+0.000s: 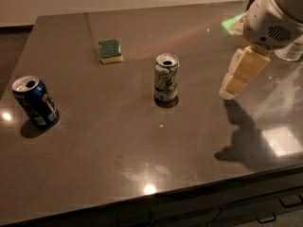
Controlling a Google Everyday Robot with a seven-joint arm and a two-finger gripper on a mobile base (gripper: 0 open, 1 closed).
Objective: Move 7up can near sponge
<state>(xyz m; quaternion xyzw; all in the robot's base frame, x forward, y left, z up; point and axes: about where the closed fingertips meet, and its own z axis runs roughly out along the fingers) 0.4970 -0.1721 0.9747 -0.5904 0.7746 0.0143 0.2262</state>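
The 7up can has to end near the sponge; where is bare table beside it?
Bare table rings the sponge, including the stretch between it and the 7up can. The blue can stands far left. Crowded only at right, where the gripper hovers.

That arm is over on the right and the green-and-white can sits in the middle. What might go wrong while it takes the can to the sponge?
1. The 7up can stands upright with its top open, and the gripper hangs to its right. A sideways nudge could tip it over.
2. The table looks glossy, so the can might slide away instead of being grasped.
3. The sponge is small and low, so setting the can down too close could shove it.
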